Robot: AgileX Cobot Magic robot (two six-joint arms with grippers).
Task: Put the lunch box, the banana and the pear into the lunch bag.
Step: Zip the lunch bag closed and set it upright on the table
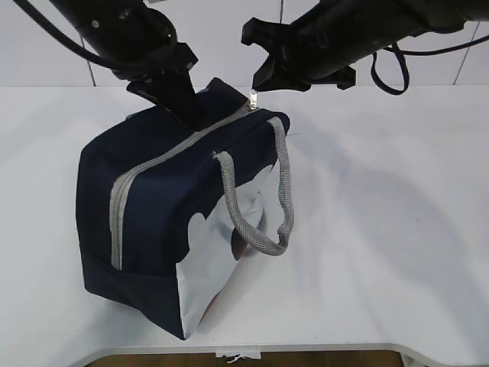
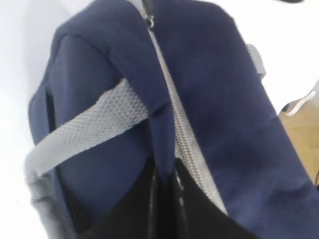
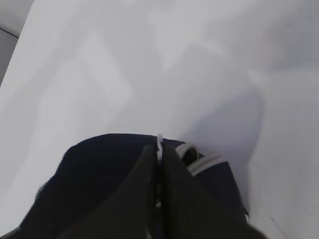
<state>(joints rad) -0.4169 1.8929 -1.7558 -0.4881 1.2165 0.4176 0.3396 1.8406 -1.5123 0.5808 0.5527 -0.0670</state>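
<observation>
Exterior view: lunch bag (image 1: pixel 153 206) stands on the white table (image 1: pixel 397 229), tilted, zipper (image 1: pixel 116 222) closed along its top and down the near end.
Left gripper (image 1: pixel 187 107): fingers pressed together, pinching a fold of navy fabric at the bag's top, just beside the zipper line.
Left wrist view: left gripper (image 2: pixel 164 172) has its dark fingers (image 2: pixel 192 209) closed on the fabric ridge; a grey handle (image 2: pixel 84 129) crosses the bag ahead of them to the left.
Right gripper (image 1: pixel 260 82): closed on the zipper pull (image 1: pixel 253 98), directly above the bag's far end.
Right wrist view: right gripper (image 3: pixel 158 157) has the metal pull (image 3: pixel 159 144) standing up between its tips, navy fabric spreading beneath them.
Handle loop (image 1: pixel 263 206): hangs down the bag's white side panel (image 1: pixel 210 260), below the right gripper.
</observation>
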